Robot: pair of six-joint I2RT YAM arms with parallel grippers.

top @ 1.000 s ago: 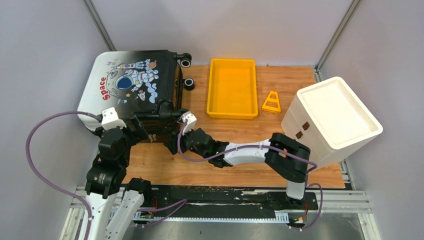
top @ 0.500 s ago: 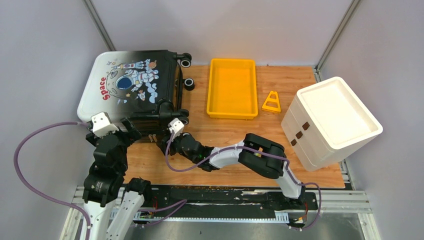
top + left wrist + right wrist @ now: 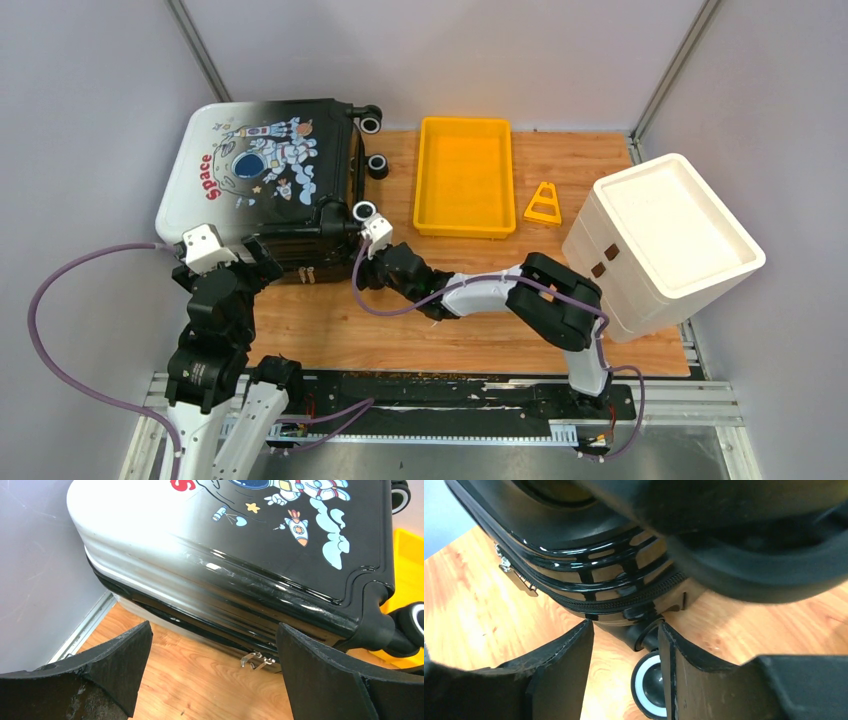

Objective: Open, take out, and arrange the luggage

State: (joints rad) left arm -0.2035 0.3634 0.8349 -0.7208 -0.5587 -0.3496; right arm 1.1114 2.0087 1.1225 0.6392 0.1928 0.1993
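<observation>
The luggage (image 3: 265, 175) lies flat in the far left corner of the table (image 3: 480, 275), its glossy ribbed hard shell close against the grey wall (image 3: 80, 150). Bare wood grain runs free along its near edge, with a narrow strip toward the yellow tray (image 3: 465, 175). The left gripper (image 3: 212, 635) gapes wide just before that edge, holding nothing, while the right gripper (image 3: 624, 627) straddles the near-right wheel (image 3: 651, 690), fingers half apart; whether they pinch it I cannot tell.

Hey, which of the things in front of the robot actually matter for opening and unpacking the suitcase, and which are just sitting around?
For the job:
- luggage
- left gripper, open at its near side
- right gripper, by its near wheel

Just lying about:
- yellow tray
- small yellow triangle
- white drawer cabinet
</observation>
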